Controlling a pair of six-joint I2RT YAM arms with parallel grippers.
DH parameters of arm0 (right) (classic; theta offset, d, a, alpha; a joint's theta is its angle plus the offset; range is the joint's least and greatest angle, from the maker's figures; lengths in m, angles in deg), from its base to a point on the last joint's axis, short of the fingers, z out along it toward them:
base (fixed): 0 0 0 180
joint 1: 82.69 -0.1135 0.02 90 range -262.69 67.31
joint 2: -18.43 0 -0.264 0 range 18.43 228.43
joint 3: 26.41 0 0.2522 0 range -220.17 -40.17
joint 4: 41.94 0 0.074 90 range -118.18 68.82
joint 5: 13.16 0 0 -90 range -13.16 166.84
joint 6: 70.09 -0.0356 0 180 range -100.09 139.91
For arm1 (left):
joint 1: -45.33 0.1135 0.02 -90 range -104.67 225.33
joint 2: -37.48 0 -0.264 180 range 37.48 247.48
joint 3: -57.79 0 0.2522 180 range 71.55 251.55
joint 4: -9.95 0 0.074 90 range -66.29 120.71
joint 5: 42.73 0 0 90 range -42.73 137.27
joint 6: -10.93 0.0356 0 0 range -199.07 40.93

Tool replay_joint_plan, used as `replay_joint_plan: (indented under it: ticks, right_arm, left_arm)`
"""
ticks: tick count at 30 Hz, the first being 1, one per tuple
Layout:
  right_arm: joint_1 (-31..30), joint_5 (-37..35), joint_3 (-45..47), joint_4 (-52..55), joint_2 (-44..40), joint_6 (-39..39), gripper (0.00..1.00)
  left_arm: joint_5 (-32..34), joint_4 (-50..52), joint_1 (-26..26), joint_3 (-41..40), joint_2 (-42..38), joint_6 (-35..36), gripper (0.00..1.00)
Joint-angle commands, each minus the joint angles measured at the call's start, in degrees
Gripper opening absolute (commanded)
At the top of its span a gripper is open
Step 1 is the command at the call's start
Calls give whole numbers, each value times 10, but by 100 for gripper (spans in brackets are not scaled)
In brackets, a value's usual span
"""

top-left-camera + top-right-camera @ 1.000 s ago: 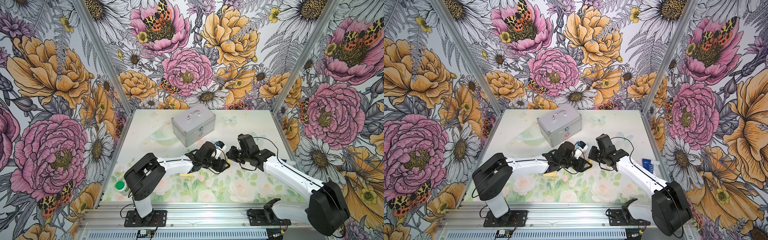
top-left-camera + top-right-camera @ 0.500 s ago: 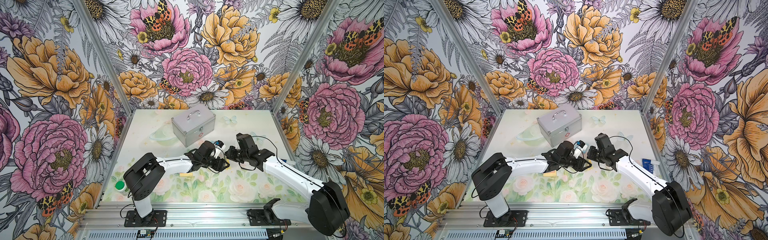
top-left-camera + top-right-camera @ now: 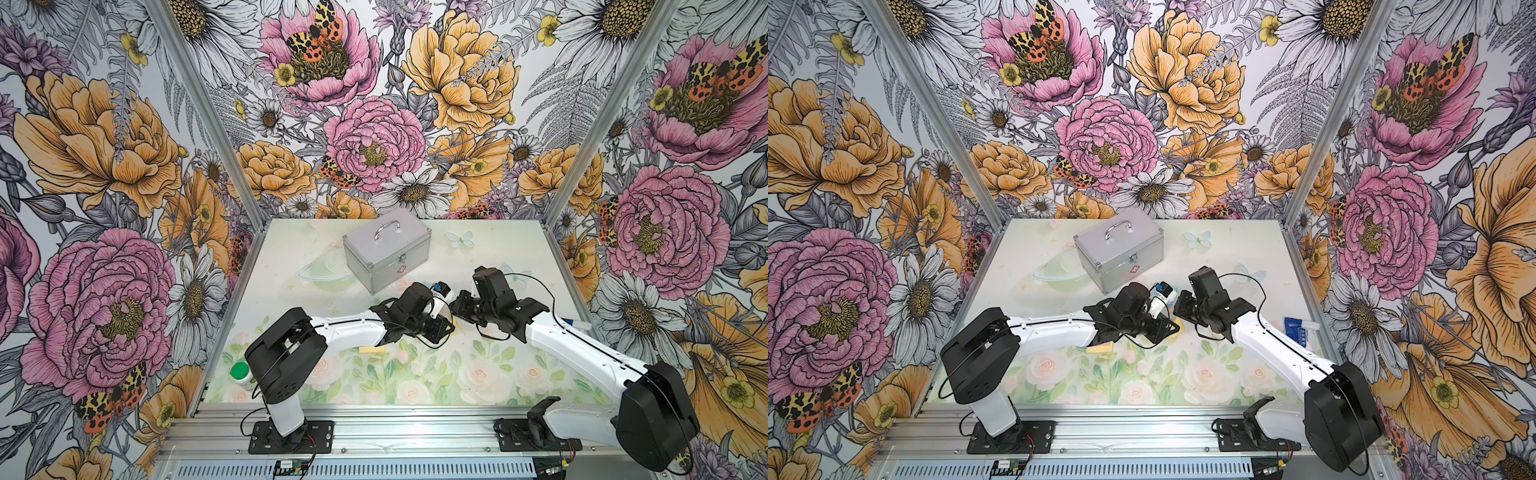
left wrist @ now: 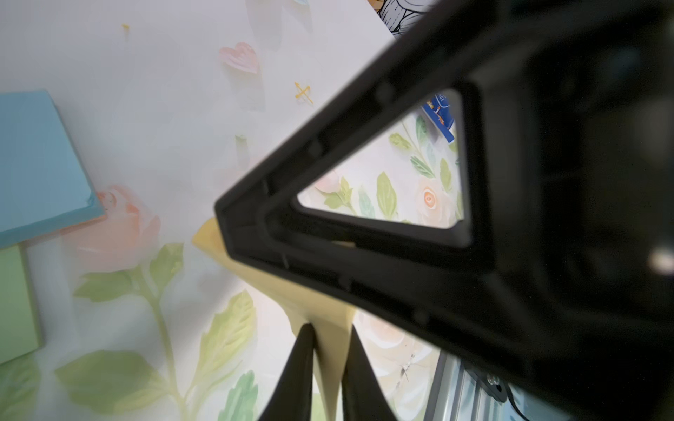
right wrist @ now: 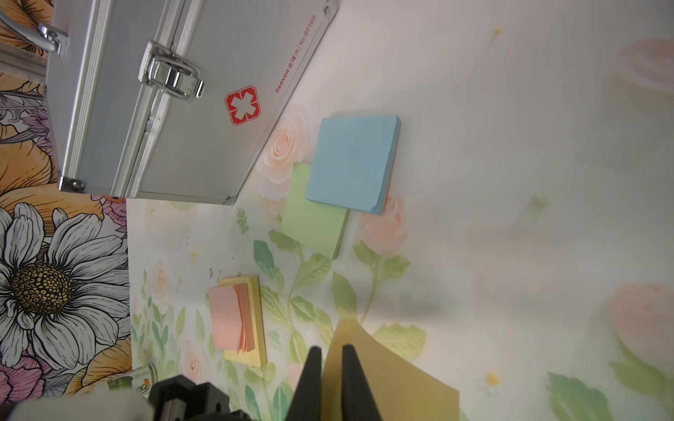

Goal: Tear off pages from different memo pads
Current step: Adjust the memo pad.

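My right gripper (image 5: pixel 332 348) has its two black, tapering fingers pressed onto a yellow page (image 5: pixel 394 379). It is a thin, matte sheet, bowed rather than flat, and one corner rises just past my fingertips. My left gripper (image 4: pixel 330 328) pinches the same sheet at another edge. Its slim dark fingers are closed with only the paper between them. The page stretches from them to the tip of the right gripper's hard black triangular frame, which looms blurred across most of that wrist's sight.

The memo pads lie on the smooth, floral-printed table (image 5: pixel 510 145). Off to one side of my right fingers is a salmon-pink pad (image 5: pixel 226 317), its top sheets fanned and slightly lifted. It rests on a yellow pad (image 5: pixel 256 313) whose edge shows around it. Farther beyond my fingertips, a blue pad (image 5: pixel 352 160), a crisp square block with visible thickness, overlaps a corner of a green pad (image 5: pixel 313 218). Past them stands a silver metal case (image 5: pixel 175 109) of ribbed aluminium, with a chrome latch and a red cross mark.

In both top views my wrists and cables cover the fingers, so the grip cannot be read there. Only a sliver of the yellow pad peeks from under my left forearm. The page's far edge is cut off in both wrist views, so I cannot make out its full outline.
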Motion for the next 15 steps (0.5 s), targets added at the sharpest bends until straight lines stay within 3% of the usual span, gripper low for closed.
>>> replay_joint_plan:
  ticks: [1,5,8,12,15]
  right_arm:
    - [-8,18,5,9,-19,-34,0]
    - [-7,9,9,9,-15,-31,1]
    - [3,10,7,12,-6,-12,19]
    - [30,7,-17,45,-14,33,30]
    - [39,-20,-49,86,-30,113,42]
  left_arm:
    - [97,56,5,11,1,15,0]
    - [106,62,-4,16,-4,20,0]
    - [123,75,-2,22,-1,10,0]
    - [103,85,19,22,7,-11,0]
    - [67,86,46,18,10,-34,0]
